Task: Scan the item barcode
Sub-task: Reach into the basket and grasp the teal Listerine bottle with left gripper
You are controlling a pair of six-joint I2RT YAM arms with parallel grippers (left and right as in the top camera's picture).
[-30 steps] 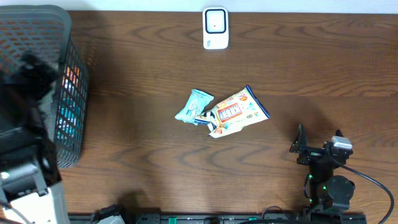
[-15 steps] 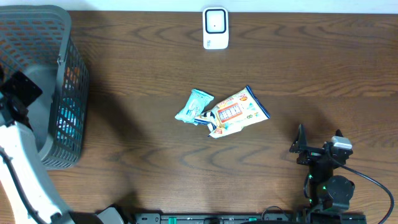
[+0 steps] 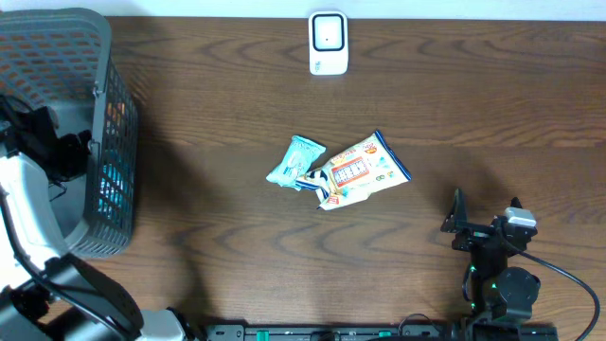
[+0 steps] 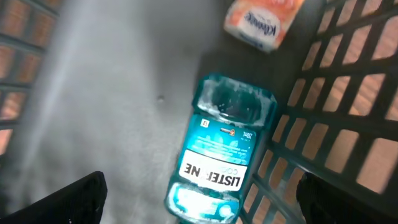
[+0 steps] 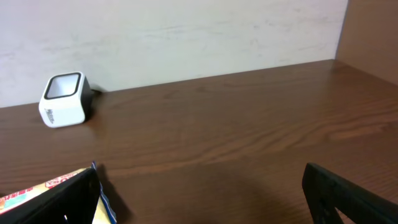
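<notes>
My left gripper (image 4: 202, 200) hangs open inside the grey mesh basket (image 3: 109, 142), right above a teal Listerine mouthwash bottle (image 4: 222, 149) lying on the basket floor. Its fingers stand wide on either side of the bottle's lower end without touching it. In the overhead view the left gripper (image 3: 68, 152) is partly hidden by the basket's wall. The white barcode scanner (image 3: 329, 43) stands at the table's far edge and shows again, as the scanner (image 5: 62, 99), in the right wrist view. My right gripper (image 3: 485, 220) rests open and empty at the front right.
An orange Kleenex tissue pack (image 4: 264, 18) lies in the basket beyond the bottle. The basket's mesh wall (image 4: 339, 118) runs close along the bottle's right side. A teal snack pack (image 3: 294, 161) and a yellow snack bag (image 3: 362, 170) lie mid-table.
My left arm has swung over the basket and brought its gripper down inside it. The right arm and the packs on the table have not moved.
</notes>
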